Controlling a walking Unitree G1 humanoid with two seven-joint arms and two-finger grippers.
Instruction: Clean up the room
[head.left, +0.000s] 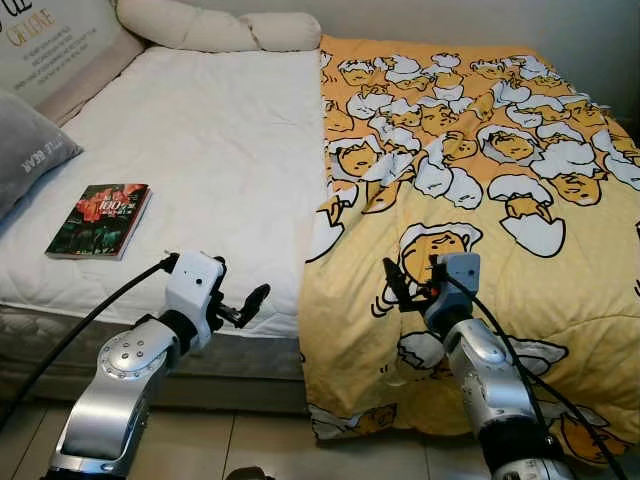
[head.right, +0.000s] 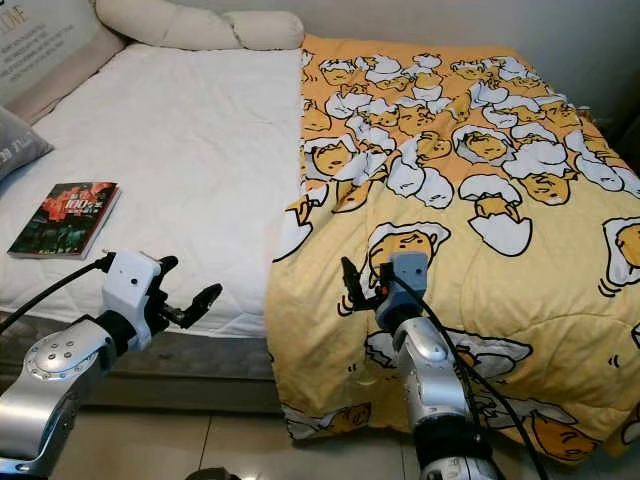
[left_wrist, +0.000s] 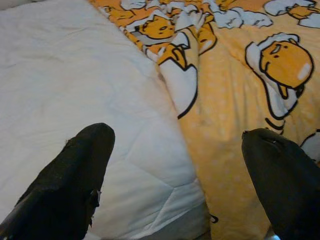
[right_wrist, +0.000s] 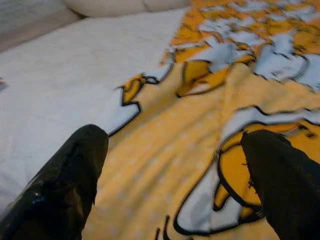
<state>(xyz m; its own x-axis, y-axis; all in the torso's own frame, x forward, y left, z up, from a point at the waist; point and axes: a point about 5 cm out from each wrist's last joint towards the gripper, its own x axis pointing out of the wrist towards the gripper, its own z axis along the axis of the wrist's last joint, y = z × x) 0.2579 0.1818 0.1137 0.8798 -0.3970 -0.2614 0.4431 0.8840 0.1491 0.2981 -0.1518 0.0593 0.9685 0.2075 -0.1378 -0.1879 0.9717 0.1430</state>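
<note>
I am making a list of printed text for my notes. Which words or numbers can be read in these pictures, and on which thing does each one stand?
"100": red cover of the book on the white mattress; its smaller print is too small to read.
Gold heading and small lines on the cushion at the head of the bed: too blurred and cut off to read.
Lettering on the grey pillow: seen at an angle, only "BEAR" clearly readable.

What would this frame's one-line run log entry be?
scene: yellow cartoon-print blanket covering right half of white quilted mattress | dark paperback book on mattress | left gripper open, near mattress edge | right gripper open, over blanket
</note>
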